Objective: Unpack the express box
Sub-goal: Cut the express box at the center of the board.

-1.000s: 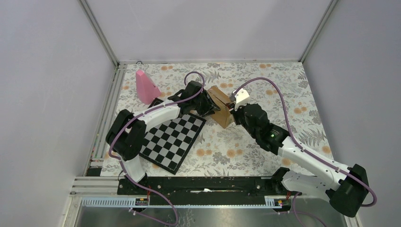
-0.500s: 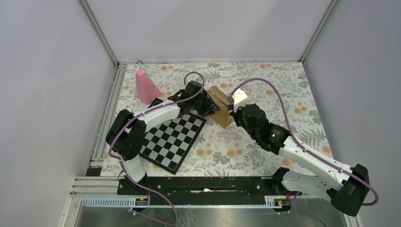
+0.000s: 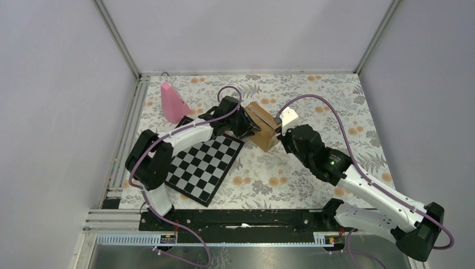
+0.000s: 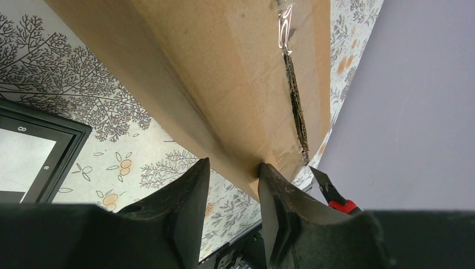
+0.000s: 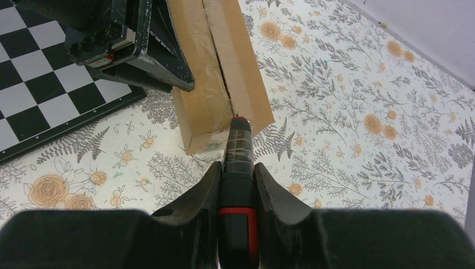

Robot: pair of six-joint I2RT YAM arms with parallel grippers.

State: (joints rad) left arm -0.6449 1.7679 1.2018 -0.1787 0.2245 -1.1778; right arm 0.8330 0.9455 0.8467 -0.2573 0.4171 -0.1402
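Note:
The express box (image 3: 263,124), a small brown carton, lies on the flowered cloth beside the chessboard's far corner. My left gripper (image 3: 250,125) is part open and presses against its left end; in the left wrist view a lower corner of the box (image 4: 224,73) sits between the fingers of the left gripper (image 4: 232,165). My right gripper (image 5: 235,165) is shut on a black and red utility knife (image 5: 237,140). The knife's tip rests at the near end of the taped top seam of the box (image 5: 207,67). The blade (image 4: 324,184) also shows past the box's end.
A black and white chessboard (image 3: 204,165) lies to the left of the box, under the left arm. A pink cone (image 3: 173,102) stands at the far left. Metal frame rails run along the left and far edges of the cloth (image 3: 313,162).
The right gripper with the knife nudged left, then came back slightly right and nearer. The box and the left arm stayed put.

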